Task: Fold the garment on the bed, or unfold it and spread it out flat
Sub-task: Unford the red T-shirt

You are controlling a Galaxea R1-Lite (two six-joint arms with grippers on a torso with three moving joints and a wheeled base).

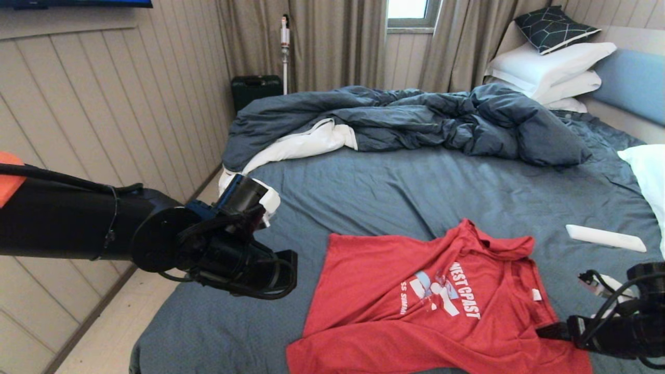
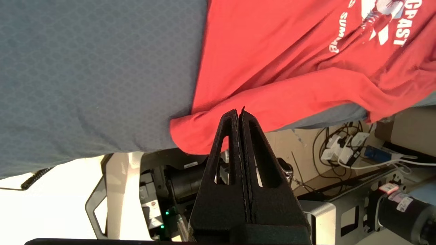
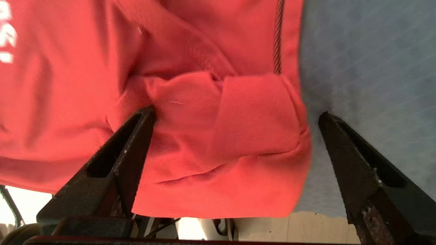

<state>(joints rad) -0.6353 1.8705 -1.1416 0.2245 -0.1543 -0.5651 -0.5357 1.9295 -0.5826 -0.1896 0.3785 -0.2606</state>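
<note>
Right gripper [image 3: 235, 115]: fingers [image 3: 136, 136] spread wide on either side of a folded sleeve of the red T-shirt [image 1: 441, 306], possibly touching the cloth. Left gripper [image 2: 239, 112]: fingers [image 2: 228, 136] pressed together, empty, held above the shirt's hem at the bed's near edge. The shirt lay rumpled, lettering up, on the bed [image 1: 395, 192], well apart from the dark blue duvet [image 1: 415, 119].

Garment [image 1: 415, 306] lay on the bed [image 1: 395, 192] at 6 o'clock; duvet [image 1: 415, 119] at 12; pillows [image 1: 550, 70] at 2.
</note>
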